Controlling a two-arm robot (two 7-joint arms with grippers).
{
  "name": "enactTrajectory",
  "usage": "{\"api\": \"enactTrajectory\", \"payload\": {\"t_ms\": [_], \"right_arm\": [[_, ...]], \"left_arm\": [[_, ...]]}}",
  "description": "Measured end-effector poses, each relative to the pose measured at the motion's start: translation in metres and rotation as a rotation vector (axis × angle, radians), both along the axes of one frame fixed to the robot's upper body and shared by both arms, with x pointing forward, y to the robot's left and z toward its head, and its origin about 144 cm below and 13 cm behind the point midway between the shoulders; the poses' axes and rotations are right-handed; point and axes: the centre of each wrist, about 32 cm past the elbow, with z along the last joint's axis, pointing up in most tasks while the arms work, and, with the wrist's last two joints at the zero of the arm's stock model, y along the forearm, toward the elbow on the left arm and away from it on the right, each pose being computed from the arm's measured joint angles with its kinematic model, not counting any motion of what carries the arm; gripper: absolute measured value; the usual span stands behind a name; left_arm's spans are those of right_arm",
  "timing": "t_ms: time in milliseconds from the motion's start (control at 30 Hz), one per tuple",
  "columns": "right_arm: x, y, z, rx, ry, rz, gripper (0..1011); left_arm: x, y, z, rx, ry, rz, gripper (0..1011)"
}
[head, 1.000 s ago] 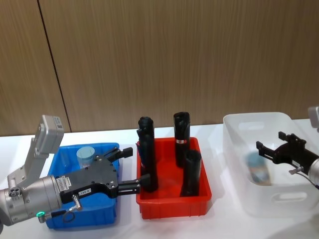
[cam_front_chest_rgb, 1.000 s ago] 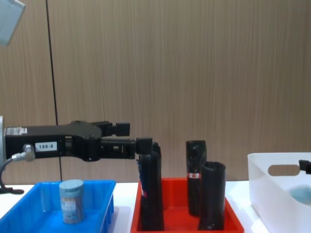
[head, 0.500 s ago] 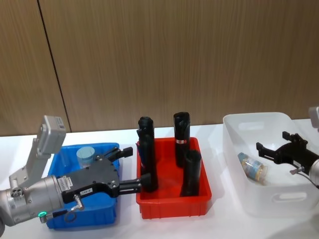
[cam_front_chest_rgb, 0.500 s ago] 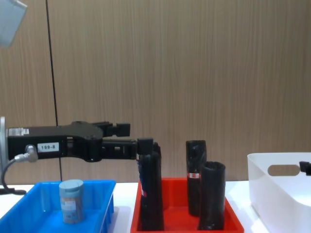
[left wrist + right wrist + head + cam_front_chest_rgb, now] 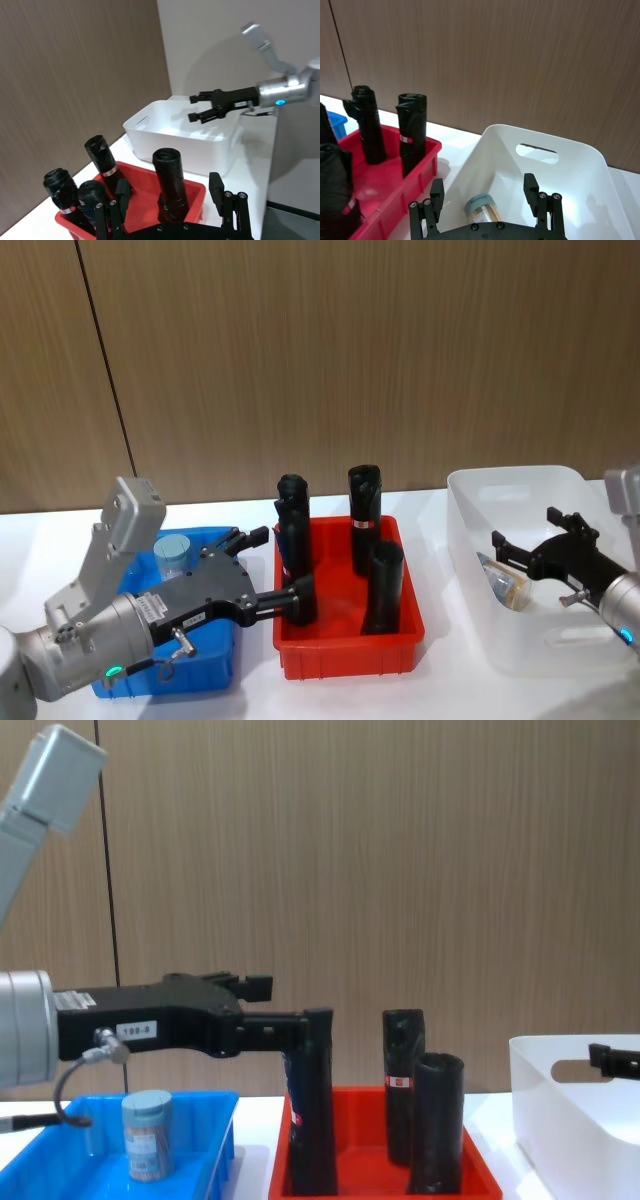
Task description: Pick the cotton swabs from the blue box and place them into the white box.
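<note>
White surface [image 5: 450,695], wood-panel wall behind. One cotton swabs jar [image 5: 172,552] stands upright at the far side of the blue box [image 5: 212,665]. A second jar [image 5: 505,581] lies tilted inside the white box [image 5: 520,478]. Left pincer [image 5: 282,562]: spread, empty, at the blue box's edge next to the red tray [image 5: 345,658] of black rolls [image 5: 363,502]. Right pincer [image 5: 525,526]: spread, empty, above the second jar.
</note>
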Motion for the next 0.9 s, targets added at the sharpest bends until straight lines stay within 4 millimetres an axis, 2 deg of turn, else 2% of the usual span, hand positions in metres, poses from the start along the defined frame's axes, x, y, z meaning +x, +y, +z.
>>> {"api": "enactTrajectory", "payload": {"t_ms": [900], "right_arm": [[-0.070,0.058,0.016,0.093,-0.131,-0.004,1002]], "left_arm": [[-0.020,-0.045,-0.009,0.023,-0.097,0.257,1004]]}}
